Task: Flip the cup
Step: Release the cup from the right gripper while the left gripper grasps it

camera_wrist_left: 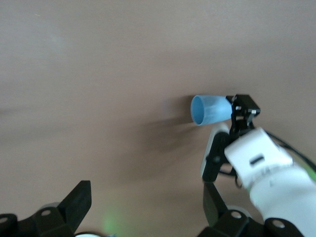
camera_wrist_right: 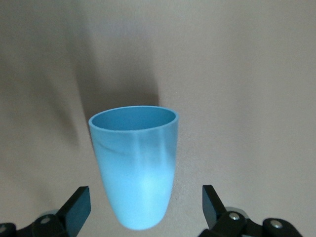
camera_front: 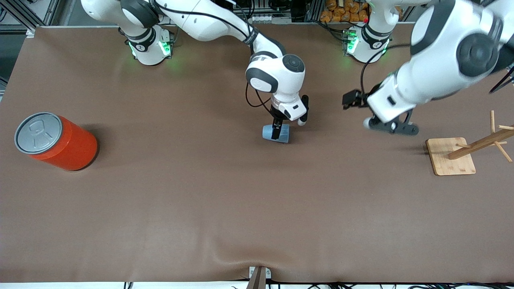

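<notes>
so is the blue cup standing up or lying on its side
Lying on its side. The cup rests lengthwise on the table, and the left wrist view shows its open mouth facing sideways, not up.

A brown cloth-covered table [camera_front: 160, 200] fills the view, with metal framing [camera_front: 24, 16] along its edge.

Robotics lab (two bench-mounted arms [camera_front: 277, 80], cabled aluminium framing)

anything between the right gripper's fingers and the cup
No. In the right wrist view the right gripper stands open astride the lying cup, with only bare table in the gaps.
</notes>
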Controlling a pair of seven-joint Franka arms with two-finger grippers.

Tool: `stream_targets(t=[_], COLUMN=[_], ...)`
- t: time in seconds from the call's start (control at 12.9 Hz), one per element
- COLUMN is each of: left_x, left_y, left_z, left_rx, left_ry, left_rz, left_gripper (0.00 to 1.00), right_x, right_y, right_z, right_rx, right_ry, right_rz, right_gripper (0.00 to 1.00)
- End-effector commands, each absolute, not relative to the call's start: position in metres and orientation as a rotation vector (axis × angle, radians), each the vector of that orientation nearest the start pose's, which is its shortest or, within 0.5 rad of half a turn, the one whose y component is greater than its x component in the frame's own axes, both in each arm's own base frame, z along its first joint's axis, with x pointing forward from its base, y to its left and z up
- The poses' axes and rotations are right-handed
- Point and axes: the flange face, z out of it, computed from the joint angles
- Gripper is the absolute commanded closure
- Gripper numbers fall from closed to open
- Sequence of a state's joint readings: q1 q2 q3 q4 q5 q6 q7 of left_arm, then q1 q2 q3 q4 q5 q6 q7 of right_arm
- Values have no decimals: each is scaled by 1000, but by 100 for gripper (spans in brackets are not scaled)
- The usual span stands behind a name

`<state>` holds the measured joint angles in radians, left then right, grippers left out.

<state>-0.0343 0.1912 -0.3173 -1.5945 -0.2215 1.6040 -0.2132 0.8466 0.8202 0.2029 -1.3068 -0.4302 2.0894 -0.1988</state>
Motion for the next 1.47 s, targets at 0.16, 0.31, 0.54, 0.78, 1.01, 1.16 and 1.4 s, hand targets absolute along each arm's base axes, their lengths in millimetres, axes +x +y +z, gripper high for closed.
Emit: stream_targets(t=[0.16,0.31,0.54,0.78,1.01,1.16,1.4], left_x=[583,591,599,593,581,570,555], left_y=[-218,-216,-195,-203,-221,-225,-229], left_z=[482,467,424,390,340,314,280], left_rx=[-3437,-3466,-3620,-3671,-3863,-3951,-4029], left_ry=[138,153,20,-100,-227,-232,-83], left_rz=[478,489,579,546,631,650,626], left_gripper=[0,0,0,0,0,0,0], right_x=[451,483,560,631,647,661,657], right_y=[592,565,476,358,291,221,151], right_z=[322,363,418,474,528,554,585], right_rx=[-2622,-2674,-2806,-2886,-2958,-2999,-3049], right_ry=[-1992,-1842,-1543,-1177,-1036,-874,-717], right_rz=[-196,-247,-259,-333,-407,-402,-344], right_gripper=[0,0,0,0,0,0,0])
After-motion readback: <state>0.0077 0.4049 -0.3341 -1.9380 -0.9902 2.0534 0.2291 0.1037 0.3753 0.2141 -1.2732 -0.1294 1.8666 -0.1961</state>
